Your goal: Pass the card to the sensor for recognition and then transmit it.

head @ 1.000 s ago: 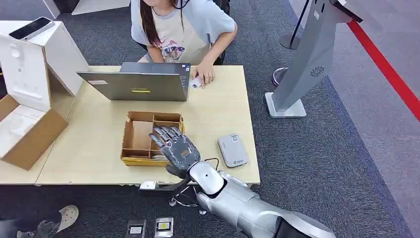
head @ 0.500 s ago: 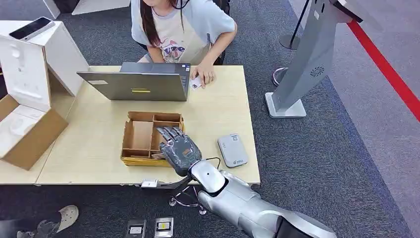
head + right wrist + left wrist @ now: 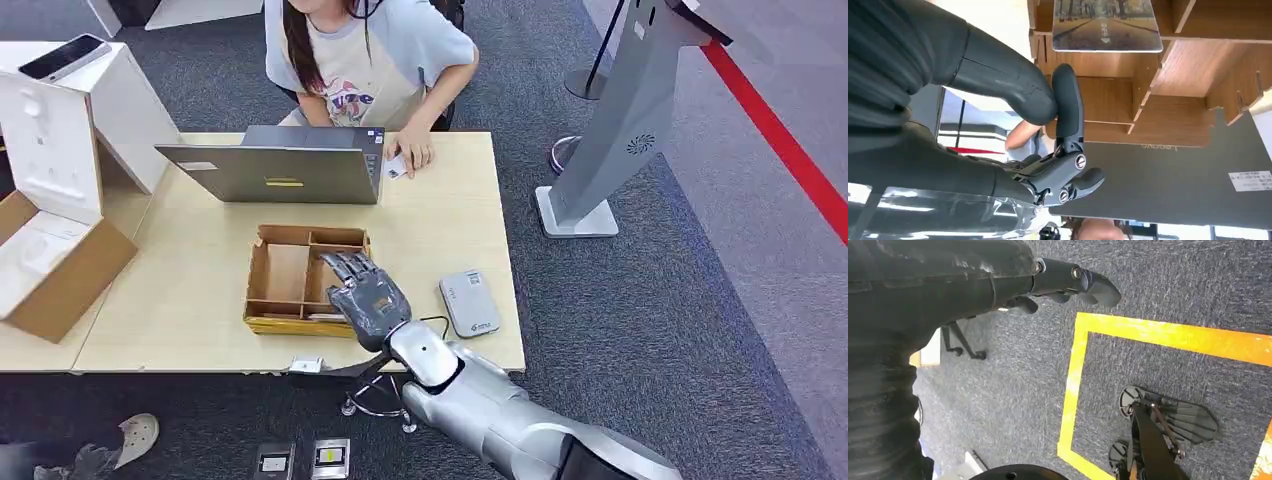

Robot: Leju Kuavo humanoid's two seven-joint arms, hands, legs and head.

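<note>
One card [image 3: 1105, 25] in divided cardboard tray [image 3: 282, 272].
Right hand [image 3: 362, 295] above tray's near-right compartment, fingers [image 3: 1068, 107] apart, empty.

"Lenovo" on laptop lid [image 3: 1168, 175], seen inverted; white sticker [image 3: 1250, 181] print too small to read.

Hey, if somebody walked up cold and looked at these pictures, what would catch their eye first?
Probably the robot's right hand, fingers spread above the near right part of the divided cardboard box on the table. A picture card lies in the box. A person sits behind a laptop at the far edge.
</note>
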